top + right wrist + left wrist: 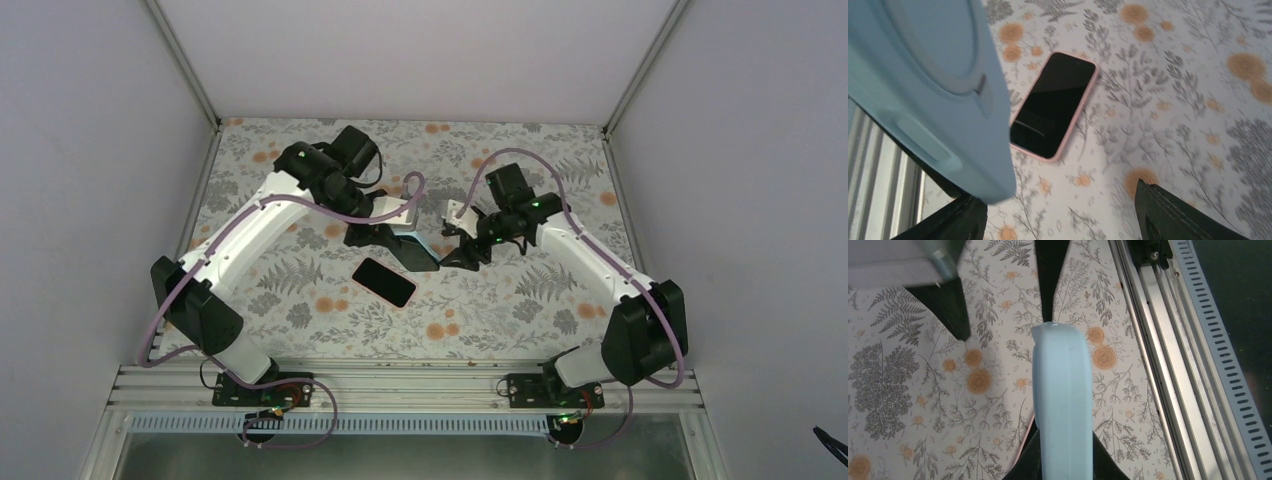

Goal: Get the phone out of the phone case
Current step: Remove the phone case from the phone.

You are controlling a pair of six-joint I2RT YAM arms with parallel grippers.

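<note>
A table (480,320) covered in a cloth of grey ferns and orange flowers stands between plain pale walls (420,50). Metal posts (185,60) rise from its far corners. An aluminium rail (400,385) runs along its near edge. The light is soft and even.

Left end effector (386,235) clamped shut, angled inward; right end effector (456,244) facing it, jaws spread.

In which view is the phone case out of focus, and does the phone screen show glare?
Right wrist view: the phone case is close and blurred; the phone is sharp, with one faint streak of reflection on its screen. Left wrist view: the case is only slightly soft.
</note>
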